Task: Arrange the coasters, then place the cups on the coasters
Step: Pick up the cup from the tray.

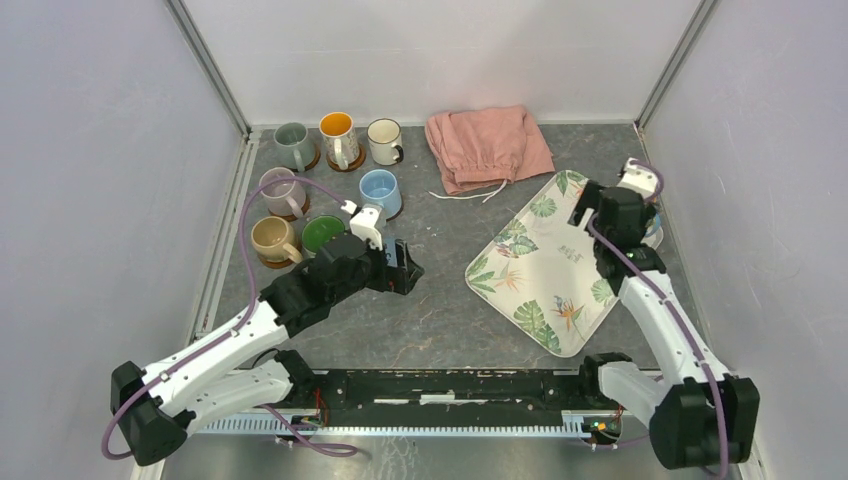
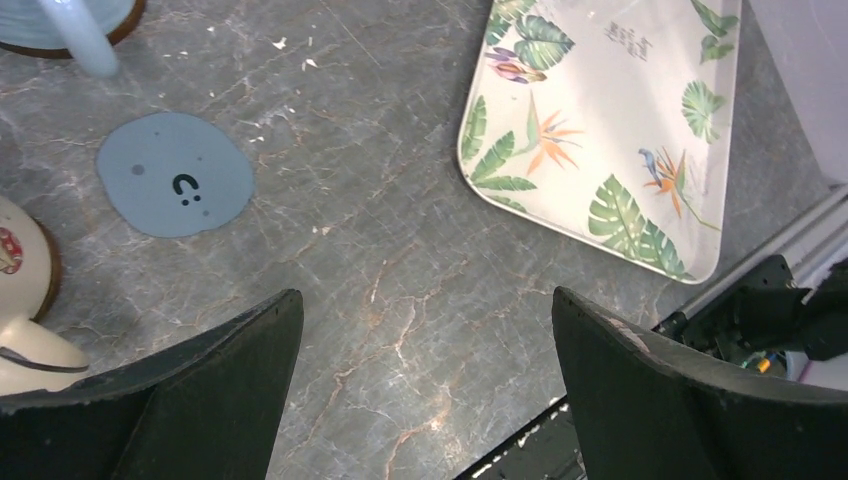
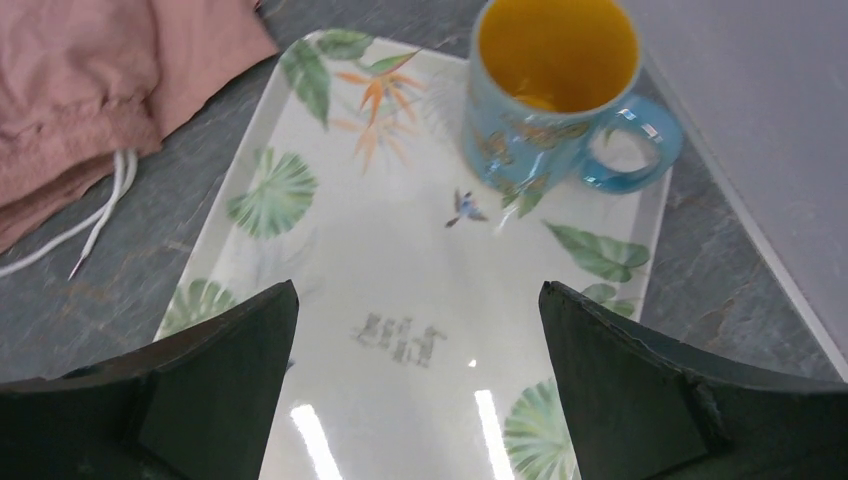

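Note:
Several cups stand on brown coasters (image 1: 346, 163) at the back left, among them a grey-green cup (image 1: 293, 145), a lilac cup (image 1: 282, 190), a light blue cup (image 1: 380, 192) and a beige cup (image 1: 272, 240). A bare blue coaster (image 2: 175, 173) lies on the table between the light blue cup (image 2: 60, 18) and a cream-sided cup (image 2: 20, 300). My left gripper (image 1: 405, 268) (image 2: 425, 294) hovers open just right of this group, nothing between its fingers. A blue cup with an orange inside (image 3: 555, 90) stands in the tray's far corner. My right gripper (image 1: 600, 215) (image 3: 418, 290) is open above the tray.
The leaf-patterned tray (image 1: 545, 265) (image 3: 400, 250) lies at an angle on the right. A crumpled pink cloth (image 1: 488, 147) with a white cord sits at the back centre. Walls close in both sides. The arms' base rail (image 1: 450, 385) runs along the near edge.

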Robot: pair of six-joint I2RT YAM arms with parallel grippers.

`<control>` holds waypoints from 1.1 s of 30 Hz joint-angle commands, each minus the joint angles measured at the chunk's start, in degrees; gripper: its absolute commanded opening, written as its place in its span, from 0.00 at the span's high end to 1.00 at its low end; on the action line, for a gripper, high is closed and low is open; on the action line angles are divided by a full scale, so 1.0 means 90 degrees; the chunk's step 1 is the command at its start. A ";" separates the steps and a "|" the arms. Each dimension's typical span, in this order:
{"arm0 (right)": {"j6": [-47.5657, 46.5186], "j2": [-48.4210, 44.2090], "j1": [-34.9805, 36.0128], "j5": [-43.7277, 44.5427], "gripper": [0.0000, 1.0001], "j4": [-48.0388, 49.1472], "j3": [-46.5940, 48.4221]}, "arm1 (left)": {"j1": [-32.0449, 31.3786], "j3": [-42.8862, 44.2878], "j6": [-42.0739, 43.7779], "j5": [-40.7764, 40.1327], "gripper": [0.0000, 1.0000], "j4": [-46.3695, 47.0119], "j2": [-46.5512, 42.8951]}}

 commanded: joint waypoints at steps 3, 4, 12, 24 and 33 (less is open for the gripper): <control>-0.0218 0.0368 -0.1558 -0.1147 0.02 0.1001 0.0481 | -0.0010 0.0045 0.0352 0.0533 0.00 0.0234 -0.0231; -0.0200 0.0410 -0.1811 -0.1293 0.02 0.1128 0.0496 | -0.0010 0.0032 0.0355 0.0531 0.00 0.0214 -0.0265; 0.0266 0.0978 -0.3108 -0.2585 0.02 0.2409 0.0258 | -0.0010 -0.0003 0.0365 0.0669 0.00 0.0211 -0.0312; 0.0784 0.2192 -0.3814 -0.3675 0.02 0.3817 0.0366 | -0.0010 -0.0072 0.0345 0.0717 0.00 0.0215 -0.0346; 0.0959 0.2914 -0.3830 -0.4138 0.02 0.3905 0.0736 | -0.0010 -0.0083 0.0317 0.0765 0.00 0.0263 -0.0277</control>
